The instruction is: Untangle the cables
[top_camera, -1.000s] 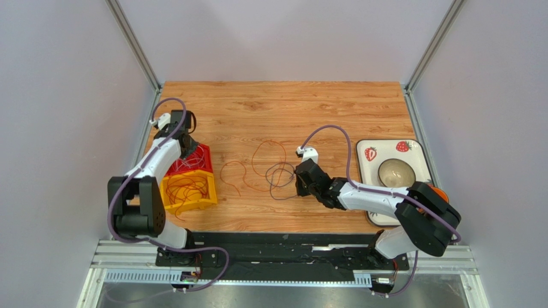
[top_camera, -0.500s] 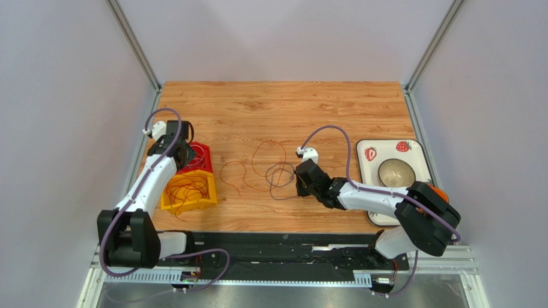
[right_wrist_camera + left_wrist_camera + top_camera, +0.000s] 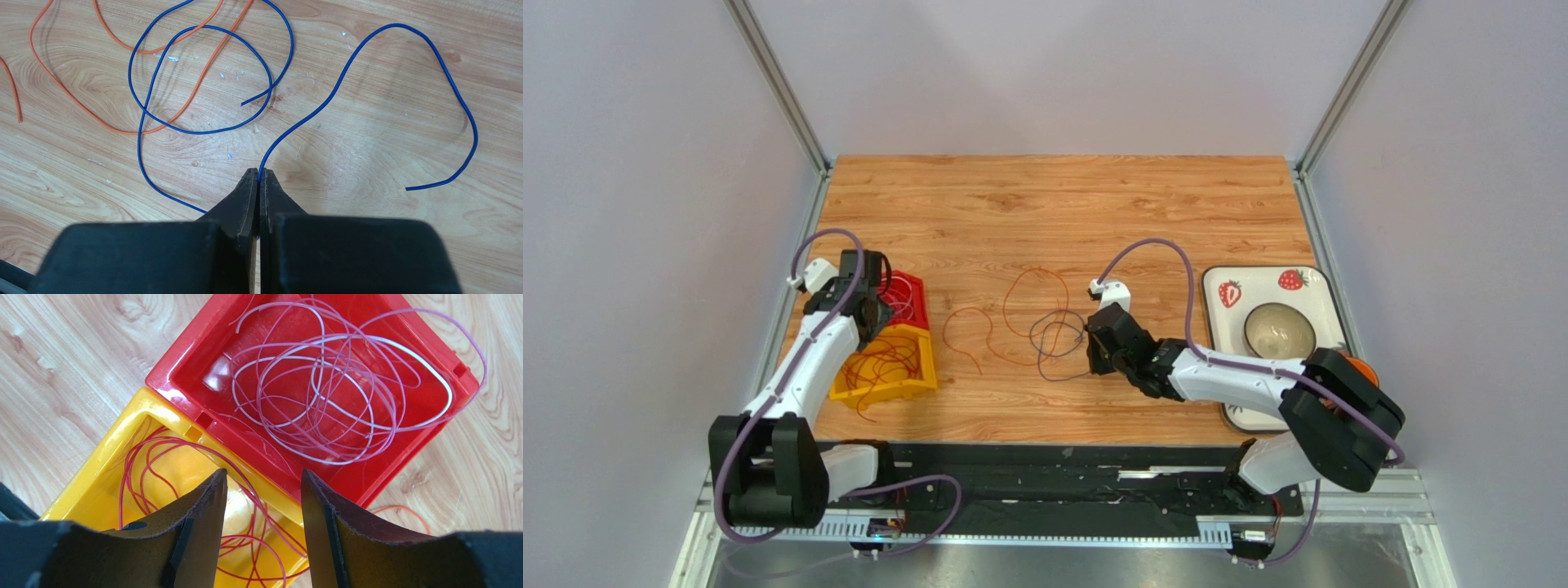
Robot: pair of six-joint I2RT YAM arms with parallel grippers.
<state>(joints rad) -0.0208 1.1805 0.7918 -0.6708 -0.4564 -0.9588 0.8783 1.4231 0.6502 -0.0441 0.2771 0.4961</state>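
Cable [image 3: 393,26] pinched between right hand [image 3: 259,176] fingertips, its loops lying ahead.

A light-brown wood-grain tabletop [image 3: 1063,202] carries a red square plastic bin [image 3: 184,346] touching a yellow plastic bin [image 3: 107,450] at the table's left side. At the right lies a white square tray printed with strawberries [image 3: 1259,284], holding a beige round bowl [image 3: 1276,328]. A small orange object [image 3: 1358,365] beside it is perhaps a fruit.

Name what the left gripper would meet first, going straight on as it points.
Likely the yellow bin: its rim beside the red bin, or its red wires; depth unclear.
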